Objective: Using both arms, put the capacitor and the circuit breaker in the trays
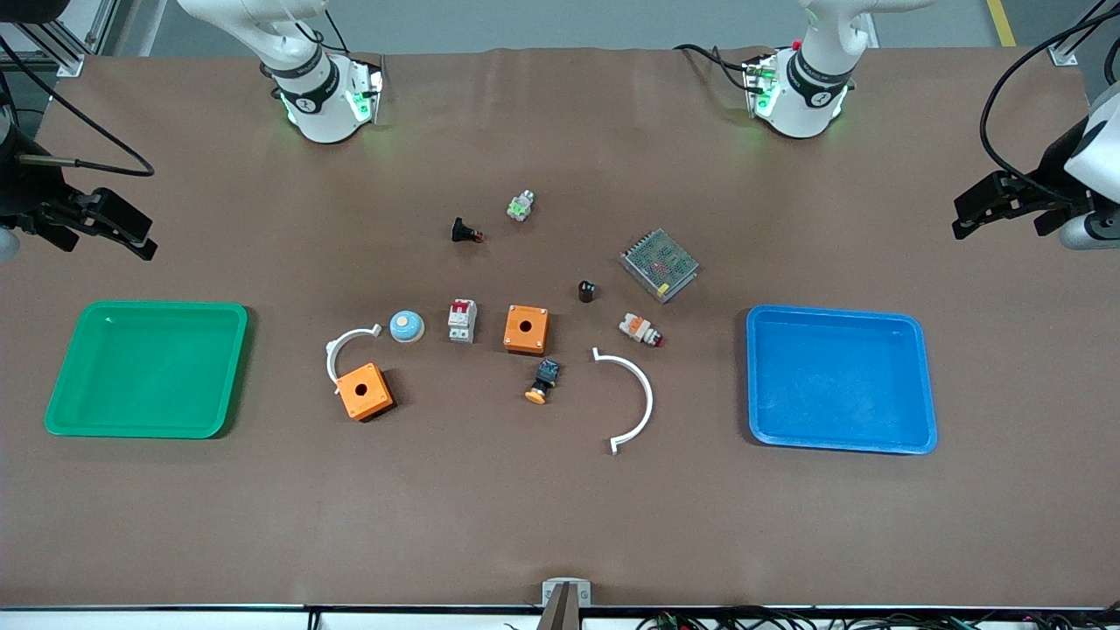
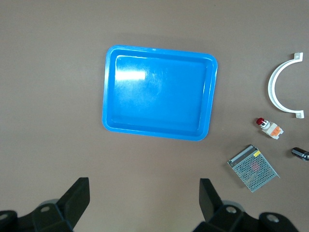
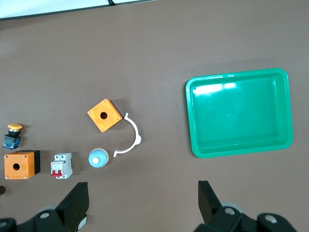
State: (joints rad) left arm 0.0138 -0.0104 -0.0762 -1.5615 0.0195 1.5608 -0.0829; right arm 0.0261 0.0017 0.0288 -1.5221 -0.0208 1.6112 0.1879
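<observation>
The front and left wrist views show capacitor point(image 1: 586, 291); both wrist views show spread pincers point(image 2: 144, 198) point(image 3: 143, 203).

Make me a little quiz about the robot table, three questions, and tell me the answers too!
1. True or false: the capacitor lies in the blue tray.
2. What sits between the circuit breaker and the capacitor: A) an orange box, B) the green tray, C) a metal mesh box?
3. Fill in: the left gripper and the right gripper are both ____.

Key: 1 false; 2 A; 3 open.
</observation>
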